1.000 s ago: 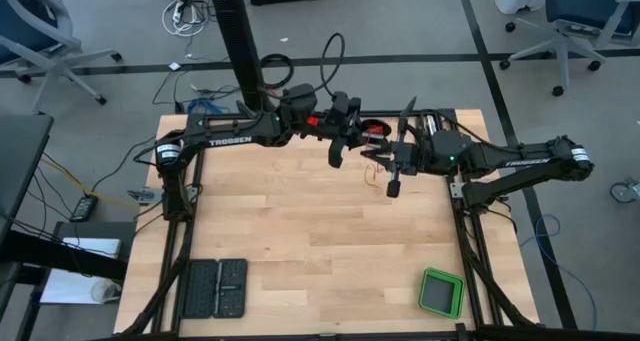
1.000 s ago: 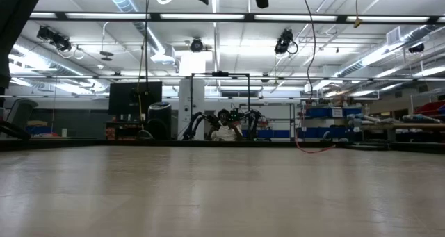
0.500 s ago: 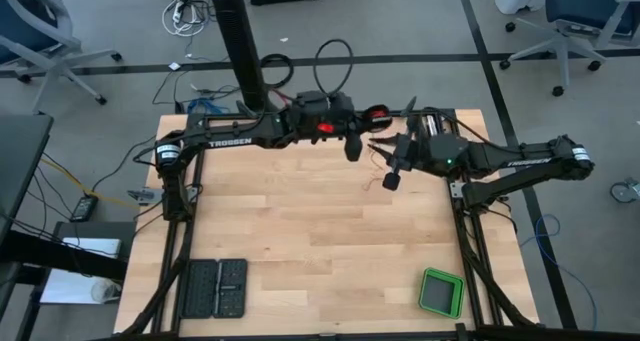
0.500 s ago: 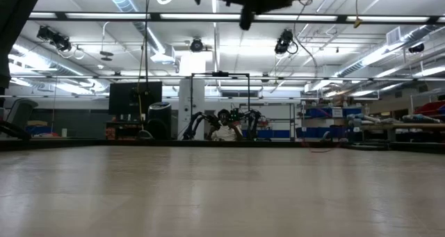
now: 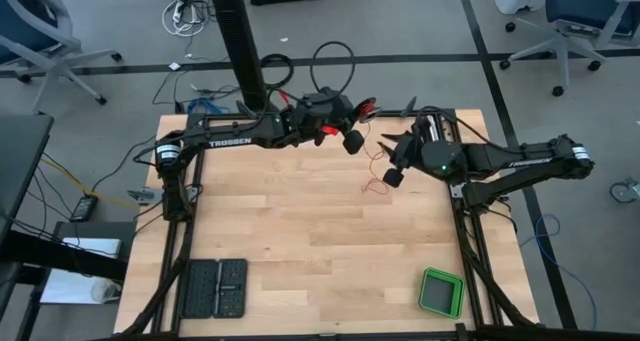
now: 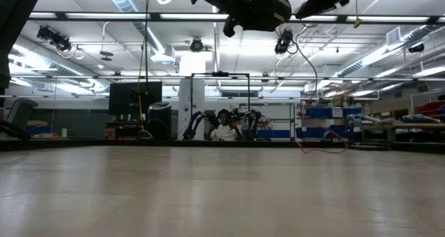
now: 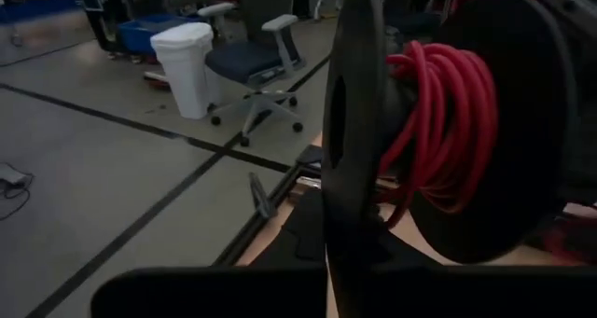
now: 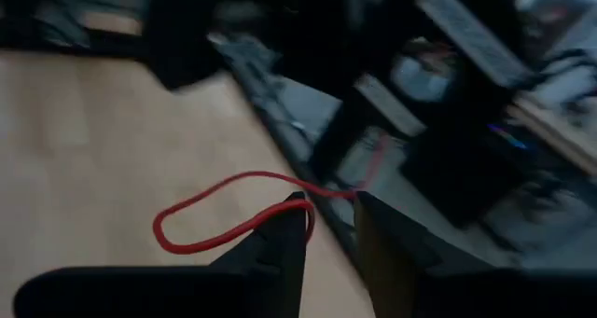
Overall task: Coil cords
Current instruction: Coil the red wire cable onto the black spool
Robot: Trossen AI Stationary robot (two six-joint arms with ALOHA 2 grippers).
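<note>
- Left gripper [image 5: 351, 141]: raised above the far-centre of the table [image 5: 300, 241], well clear of the surface. Fingers closed on a dark spool [image 7: 485, 122]; left wrist view shows the spool between the dark fingers, red-orange cord [image 7: 434, 122] wound on it in several turns.
- Spool flanges are black discs; the wound cord sits between them. High view shows red at the spool [image 5: 362, 106] near the table's far edge.
- Right gripper [image 5: 392, 171]: also over the far part of the table, just to the right of the left gripper, w/ a small gap between the two.
- Right fingers [image 8: 280, 239]: parted narrowly in right wrist view; a gap shows between the tips. Cord runs across just past the tips; can't tell whether it touches them, no firm grip seen.
- Loose cord: a slack loop [image 8: 224, 211] lies on the table below the right gripper; in high view a thin loop [image 5: 375, 184] near it. Low view shows a strand hanging from above down to a small loop [image 6: 327, 145] on the far tabletop.
- Other items: black tray [image 5: 215, 289] at near-left corner, green box [image 5: 441, 292] at near-right corner, both well apart from the cord and both grippers.
</note>
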